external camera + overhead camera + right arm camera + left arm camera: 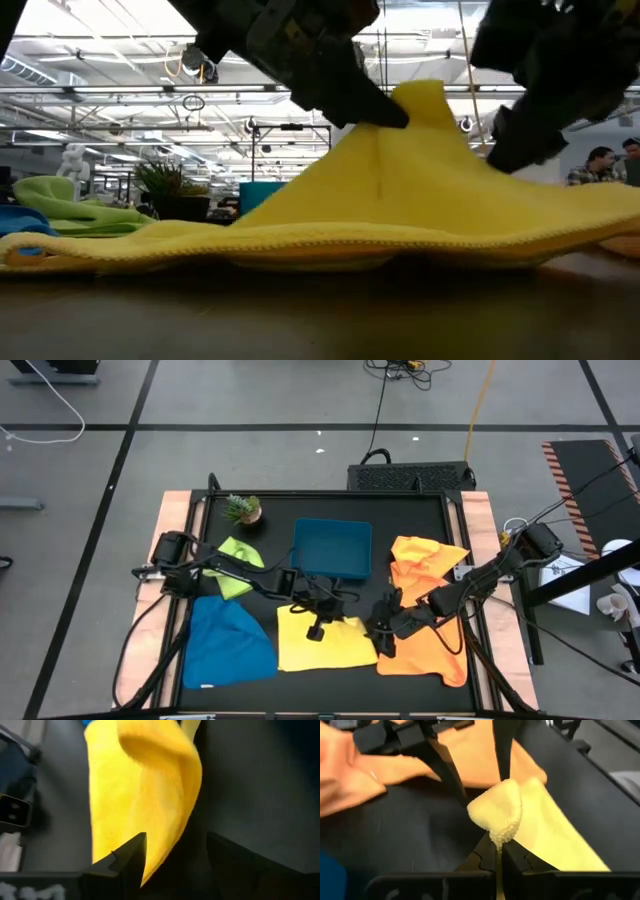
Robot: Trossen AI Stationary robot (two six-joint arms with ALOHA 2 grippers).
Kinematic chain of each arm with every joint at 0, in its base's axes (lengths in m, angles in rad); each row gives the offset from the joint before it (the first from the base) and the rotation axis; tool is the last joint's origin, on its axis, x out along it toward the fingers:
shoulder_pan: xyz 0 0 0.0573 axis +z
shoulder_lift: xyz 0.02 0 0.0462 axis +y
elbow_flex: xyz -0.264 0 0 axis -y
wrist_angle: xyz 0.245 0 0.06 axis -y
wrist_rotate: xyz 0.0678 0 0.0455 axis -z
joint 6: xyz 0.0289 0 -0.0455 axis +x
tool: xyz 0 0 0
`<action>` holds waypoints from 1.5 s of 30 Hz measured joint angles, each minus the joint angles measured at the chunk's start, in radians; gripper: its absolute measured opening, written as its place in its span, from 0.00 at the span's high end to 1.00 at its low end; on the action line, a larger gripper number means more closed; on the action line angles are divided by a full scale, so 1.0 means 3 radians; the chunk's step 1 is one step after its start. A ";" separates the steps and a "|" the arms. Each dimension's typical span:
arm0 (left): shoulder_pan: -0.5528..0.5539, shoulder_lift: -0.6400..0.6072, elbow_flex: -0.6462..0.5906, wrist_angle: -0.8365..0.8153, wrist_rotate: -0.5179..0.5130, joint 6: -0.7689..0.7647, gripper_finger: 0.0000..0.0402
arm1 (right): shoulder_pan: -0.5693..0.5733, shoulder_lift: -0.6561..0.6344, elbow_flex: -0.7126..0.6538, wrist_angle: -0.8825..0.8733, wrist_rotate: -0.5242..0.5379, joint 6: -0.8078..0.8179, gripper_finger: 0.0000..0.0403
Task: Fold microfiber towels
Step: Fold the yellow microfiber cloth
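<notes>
The yellow towel [325,645] lies near the table's front middle, pulled up into a peak [420,100]. My left gripper [318,626] is shut on that raised part. My right gripper [381,640] stands open at the towel's right edge, and the yellow cloth [145,795] runs past one of its fingers. A blue towel [228,645] lies at the front left and a lime green one [238,565] behind it. Two orange towels [425,565] [430,658] lie on the right. My left gripper pinches a bunched fold of the yellow towel [499,827] between its two fingers [517,862], coming slanting down from the table's left. The fold stands up above the fingertips. The cloth slopes down from the peak, and its edges [300,245] rest on the table. My right gripper: the cloth's edge [155,865] lies close to one finger [127,857], and I cannot tell whether they touch.
A teal tray [332,530] stands behind the yellow towel at the table's far middle. A small potted plant [243,510] is at the far left. Bare dark table shows between the towels and along the front edge [330,685].
</notes>
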 joint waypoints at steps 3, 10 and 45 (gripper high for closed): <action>-0.0015 -0.0047 0.0006 0.0043 -0.0050 0.0060 0.99 | 0.0028 0.0001 -0.0264 0.0526 -0.0003 0.0085 0.48; -0.0030 -0.0147 0.0004 -0.0040 -0.0116 0.0082 0.99 | 0.0118 0.0001 -0.0841 0.1735 -0.0012 0.0044 0.48; -0.0039 -0.0343 0.0005 -0.0198 -0.0351 0.0079 0.99 | 0.0397 0.0284 -0.1058 0.2312 0.0171 0.0120 0.89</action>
